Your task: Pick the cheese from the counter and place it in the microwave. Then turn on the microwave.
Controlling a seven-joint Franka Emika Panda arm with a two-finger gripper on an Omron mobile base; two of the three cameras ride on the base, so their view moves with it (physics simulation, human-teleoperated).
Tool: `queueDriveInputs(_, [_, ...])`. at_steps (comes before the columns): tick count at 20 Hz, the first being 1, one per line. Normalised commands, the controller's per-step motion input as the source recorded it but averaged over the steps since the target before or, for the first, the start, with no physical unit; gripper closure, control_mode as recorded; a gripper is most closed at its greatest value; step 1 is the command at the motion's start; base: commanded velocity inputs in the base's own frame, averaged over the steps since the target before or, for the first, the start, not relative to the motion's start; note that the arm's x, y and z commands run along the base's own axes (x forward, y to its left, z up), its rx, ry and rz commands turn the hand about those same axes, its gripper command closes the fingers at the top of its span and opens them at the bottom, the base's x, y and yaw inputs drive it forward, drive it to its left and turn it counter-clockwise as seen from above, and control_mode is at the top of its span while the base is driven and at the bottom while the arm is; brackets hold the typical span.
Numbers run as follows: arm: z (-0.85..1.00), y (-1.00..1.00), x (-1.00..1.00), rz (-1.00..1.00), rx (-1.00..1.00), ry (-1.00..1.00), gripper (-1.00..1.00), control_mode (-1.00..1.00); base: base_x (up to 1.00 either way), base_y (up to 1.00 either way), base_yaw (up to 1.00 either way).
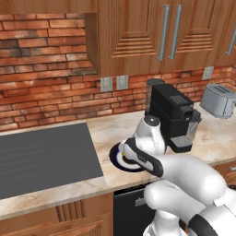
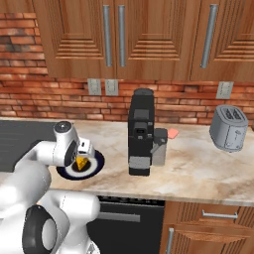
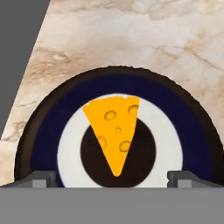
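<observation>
Cheese (image 3: pixel 114 131) lies flat on a dark-rimmed plate (image 3: pixel 43 127) on the counter (image 3: pixel 131 39), tip pointing to 6 o'clock. Looks light, firmish, maybe slick. I'd pinch its slanted sides mid-wedge. Gripper (image 3: pixel 112 178) hovers above, jaws spread wide, holding nothing.

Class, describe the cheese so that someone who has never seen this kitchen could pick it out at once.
Find the beige marble counter between the grey stovetop and the black coffee machine. On it lies a round dark-blue-and-white plate. The cheese is the yellow-orange wedge with holes on that plate, the only bright yellow thing nearby.
</observation>
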Motion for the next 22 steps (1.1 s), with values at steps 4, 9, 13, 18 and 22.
queueDriveInputs(4, [-0.23, 0.00, 0.12, 0.00, 0.00, 0.03, -1.00, -1.00, 0.00, 0.00, 0.00])
queueDriveInputs(9, [-0.24, 0.00, 0.12, 0.00, 0.00, 0.05, -1.00, -1.00, 0.00, 0.00, 0.00])
queueDriveInputs(13, [-0.22, 0.00, 0.13, 0.00, 0.00, 0.05, -1.00, -1.00, 0.00, 0.00, 0.00])
queueDriveInputs(18, [-0.17, 0.00, 0.17, 0.00, 0.00, 0.03, -1.00, -1.00, 0.00, 0.00, 0.00])
queueDriveInputs(22, [-0.15, 0.00, 0.21, 0.00, 0.00, 0.03, -1.00, -1.00, 0.00, 0.00, 0.00])
